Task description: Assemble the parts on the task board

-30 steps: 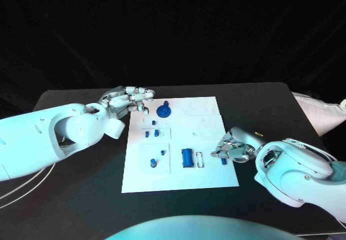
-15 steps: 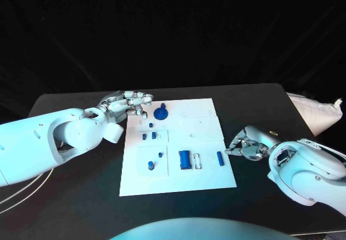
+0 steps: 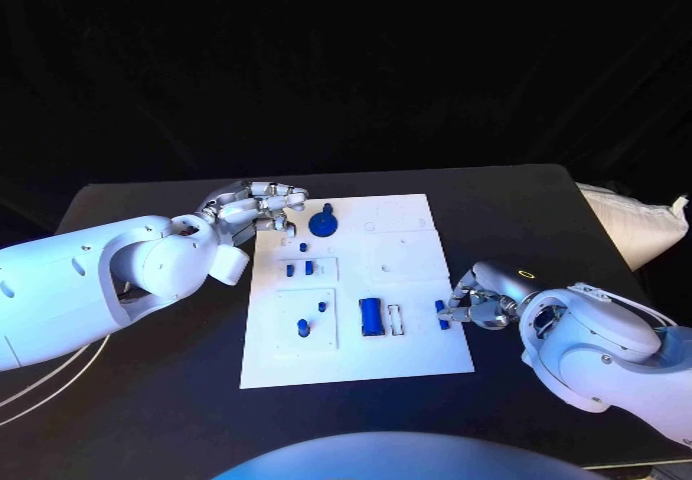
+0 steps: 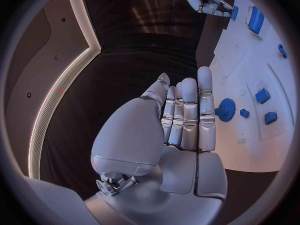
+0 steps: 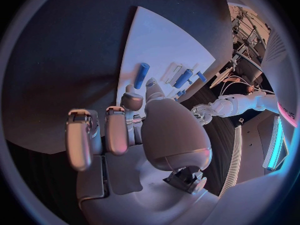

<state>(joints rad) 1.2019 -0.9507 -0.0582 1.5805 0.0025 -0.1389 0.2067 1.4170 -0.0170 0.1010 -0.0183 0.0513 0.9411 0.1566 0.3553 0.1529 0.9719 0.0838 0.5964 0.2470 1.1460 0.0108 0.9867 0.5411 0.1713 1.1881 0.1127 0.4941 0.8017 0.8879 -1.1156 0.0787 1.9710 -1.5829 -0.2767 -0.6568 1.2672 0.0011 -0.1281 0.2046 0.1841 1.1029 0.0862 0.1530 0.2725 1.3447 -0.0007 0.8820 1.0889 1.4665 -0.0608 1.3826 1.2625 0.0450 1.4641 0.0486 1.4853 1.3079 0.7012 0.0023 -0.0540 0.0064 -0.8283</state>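
White task board (image 3: 411, 355) flat in the middle of the black table (image 3: 562, 215), long sides running front to back. Near its far edge, a round blue knob-like part (image 3: 323, 223); below that, two small blue blocks (image 3: 300, 269) side by side in a framed recess toward the left edge. Closer to the front — a small blue peg (image 3: 303, 325) in a second framed recess, and beside it, toward the centre, a blue cylinder-like block (image 3: 372, 316) lying flat. At the right edge, a slim blue bar (image 3: 441, 313), lying lengthwise on the board. Right hand (image 3: 477, 303) well above the table at that right edge, thumb and one fingertip reaching toward the near end of the bar, other fingers curled in; the bar is not pinched. Left hand (image 3: 260, 207) raised at the board's far left corner, just beside the round part, fingers straight and pressed side by side in the left wrist view, nothing in them.
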